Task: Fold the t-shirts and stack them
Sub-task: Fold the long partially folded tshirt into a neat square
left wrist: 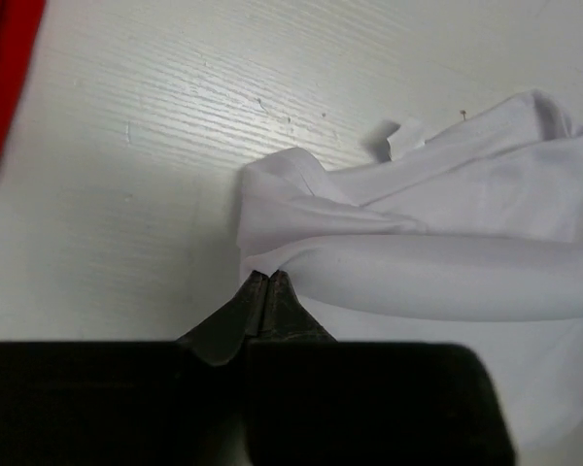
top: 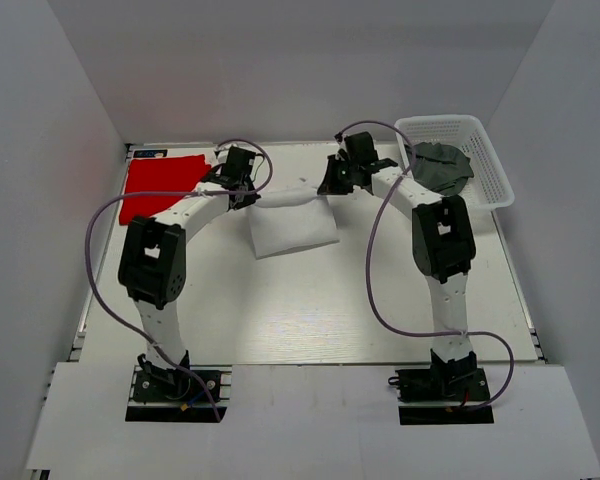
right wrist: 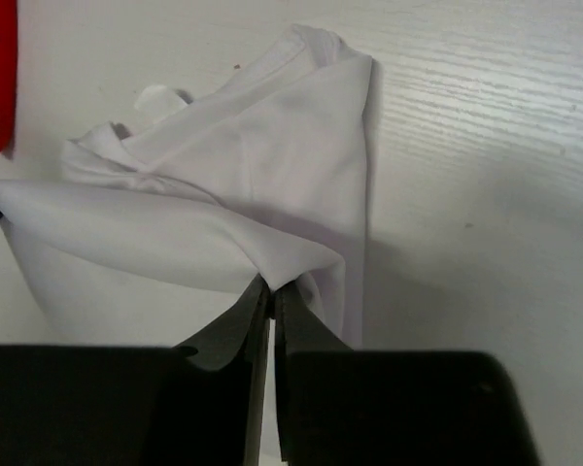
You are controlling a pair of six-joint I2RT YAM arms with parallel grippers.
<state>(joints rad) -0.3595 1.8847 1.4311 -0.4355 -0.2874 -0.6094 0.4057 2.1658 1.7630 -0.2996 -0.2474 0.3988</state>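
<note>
A white t-shirt (top: 292,226) lies partly folded at the table's middle back. My left gripper (top: 248,197) is shut on its far left corner, seen pinched at the fingertips in the left wrist view (left wrist: 263,277). At the far right corner my right gripper (top: 330,188) is shut on the same white t-shirt (right wrist: 223,214), its tips (right wrist: 272,284) nipping a fold. The cloth's far edge hangs lifted between the two grippers. A red t-shirt (top: 158,185) lies flat at the back left. A dark grey-green t-shirt (top: 440,166) sits in the basket.
The white lattice basket (top: 490,170) stands at the back right corner. White walls close in the table on three sides. Purple cables loop from both arms.
</note>
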